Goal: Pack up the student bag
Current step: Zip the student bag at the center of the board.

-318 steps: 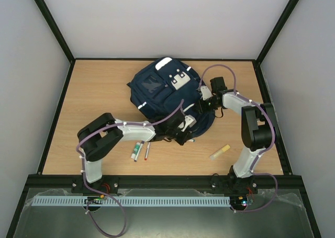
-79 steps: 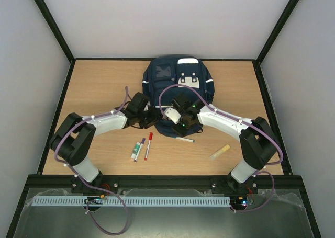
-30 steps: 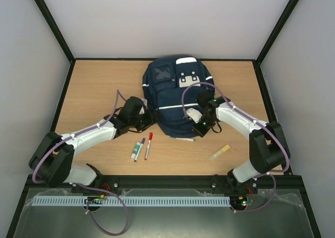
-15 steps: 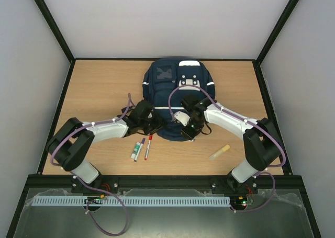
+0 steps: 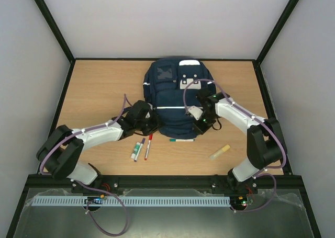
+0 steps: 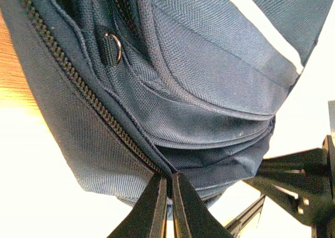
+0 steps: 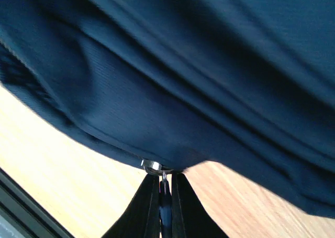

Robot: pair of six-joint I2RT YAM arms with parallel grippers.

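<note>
The student bag (image 5: 175,99) lies against the far edge of the table (image 5: 94,91), midway along. Our left gripper (image 6: 168,179) pinches its zip seam (image 6: 104,116), nearly closed. Our right gripper (image 7: 165,181) clamps the zip pull (image 7: 164,174). We should hold the seam taut and draw along the teeth.

Left arm (image 5: 99,135): white tube-shaped links between bulky black joint housings.
Right arm (image 5: 238,112): the same white links and black joints.
Cables (image 5: 124,103): thin, purple, one looping along each arm.
Bases (image 5: 84,173): white lower links on black mounts.
Left fingers (image 6: 149,212): flat, black, tapering to slim tips.
Right fingers (image 7: 184,212): black, with the same taper.
</note>
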